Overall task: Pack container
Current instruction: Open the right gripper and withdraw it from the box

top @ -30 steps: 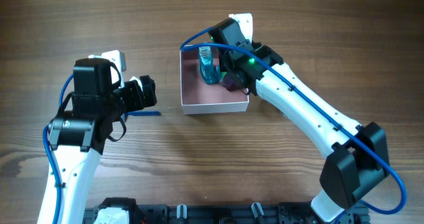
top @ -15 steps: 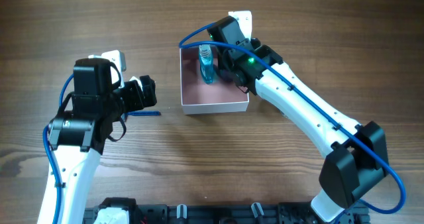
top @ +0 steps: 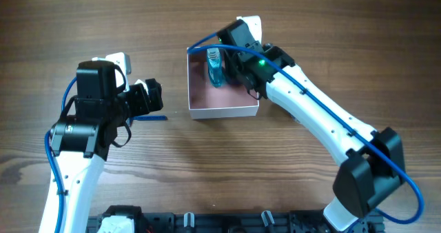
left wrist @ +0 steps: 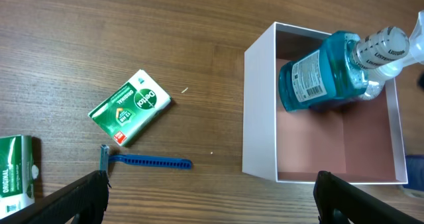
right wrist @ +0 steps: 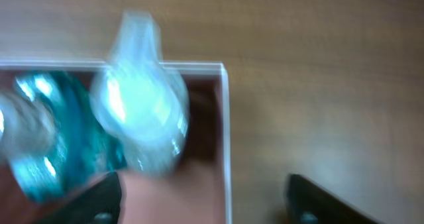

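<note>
The container point(top: 222, 109) is a shallow white box with a pink inside, at the table's middle back. In the left wrist view its white wall point(left wrist: 258, 111) shows. A blue mouthwash bottle point(left wrist: 318, 78) stands inside, with a clear bottle point(left wrist: 379, 86) beside it. My right gripper point(top: 241, 71) hovers over the box's far right corner. In the blurred right wrist view it point(right wrist: 209, 204) stands open astride the box's side wall point(right wrist: 226, 138), with the clear bottle point(right wrist: 139, 111) free ahead of it. My left gripper point(left wrist: 212, 207) is wide open and holds nothing, left of the box.
A green soap box point(left wrist: 130, 107) and a blue razor point(left wrist: 146, 162) lie on the wooden table left of the container. Another green pack point(left wrist: 14, 174) sits at the left edge of the left wrist view. The razor point(top: 148, 117) lies just below my left gripper point(top: 148, 98).
My right gripper's jaws have spread apart over the container, and the dark shape at its tip no longer shows. The left arm has not moved.
</note>
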Action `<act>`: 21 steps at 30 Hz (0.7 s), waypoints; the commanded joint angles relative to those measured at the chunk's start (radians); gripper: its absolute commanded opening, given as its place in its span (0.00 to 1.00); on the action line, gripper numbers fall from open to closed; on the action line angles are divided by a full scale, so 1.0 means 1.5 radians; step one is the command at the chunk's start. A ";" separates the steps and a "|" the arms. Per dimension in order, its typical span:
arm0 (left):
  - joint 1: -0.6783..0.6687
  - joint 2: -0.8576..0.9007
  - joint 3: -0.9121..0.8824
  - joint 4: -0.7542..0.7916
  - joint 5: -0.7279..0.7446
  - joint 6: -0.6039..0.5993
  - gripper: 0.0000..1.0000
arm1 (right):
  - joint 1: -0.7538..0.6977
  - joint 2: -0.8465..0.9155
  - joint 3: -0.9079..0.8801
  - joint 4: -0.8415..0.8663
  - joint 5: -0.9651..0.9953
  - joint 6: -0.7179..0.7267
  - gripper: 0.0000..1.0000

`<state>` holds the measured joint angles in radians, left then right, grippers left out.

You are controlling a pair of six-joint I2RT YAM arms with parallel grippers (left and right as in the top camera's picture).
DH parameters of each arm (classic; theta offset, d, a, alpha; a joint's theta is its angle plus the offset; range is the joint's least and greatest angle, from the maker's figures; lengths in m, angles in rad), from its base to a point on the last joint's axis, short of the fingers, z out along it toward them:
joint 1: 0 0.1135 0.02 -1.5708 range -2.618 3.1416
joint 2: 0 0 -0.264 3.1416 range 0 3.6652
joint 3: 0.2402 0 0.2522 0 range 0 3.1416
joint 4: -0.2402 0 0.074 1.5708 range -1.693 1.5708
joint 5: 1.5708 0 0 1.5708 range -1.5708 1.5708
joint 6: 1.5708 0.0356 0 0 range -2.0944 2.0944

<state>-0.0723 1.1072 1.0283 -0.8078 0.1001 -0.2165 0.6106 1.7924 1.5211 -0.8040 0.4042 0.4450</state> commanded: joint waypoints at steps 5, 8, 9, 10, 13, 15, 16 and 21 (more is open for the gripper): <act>-0.004 -0.001 0.012 0.001 0.010 -0.006 1.00 | -0.131 -0.186 0.016 -0.186 -0.080 0.159 0.91; -0.004 -0.001 0.011 0.001 0.010 -0.006 1.00 | -0.223 -0.208 0.016 -0.250 -0.169 0.156 0.93; -0.004 -0.001 0.011 0.001 0.010 -0.006 1.00 | -0.249 -0.207 0.016 -0.275 -0.190 0.152 0.96; -0.004 -0.001 0.011 0.001 0.010 -0.006 1.00 | -0.268 -0.202 0.014 -0.290 -0.201 0.142 0.99; -0.004 -0.001 0.011 0.000 0.010 -0.006 1.00 | -0.318 -0.184 -0.001 -0.324 -0.210 0.134 1.00; -0.004 -0.001 0.011 -0.002 0.010 -0.006 1.00 | -0.337 -0.171 -0.025 -0.322 -0.231 0.120 1.00; -0.004 -0.001 0.011 -0.004 0.010 -0.006 1.00 | -0.340 -0.164 -0.033 -0.319 -0.235 0.115 1.00; -0.004 -0.001 0.012 -0.007 0.010 -0.006 1.00 | -0.341 -0.124 -0.076 -0.291 -0.253 0.105 1.00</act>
<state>-0.0723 1.1072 1.0283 -0.8154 0.1005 -0.2161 0.1009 1.5604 1.4513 -1.2598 0.0803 0.6243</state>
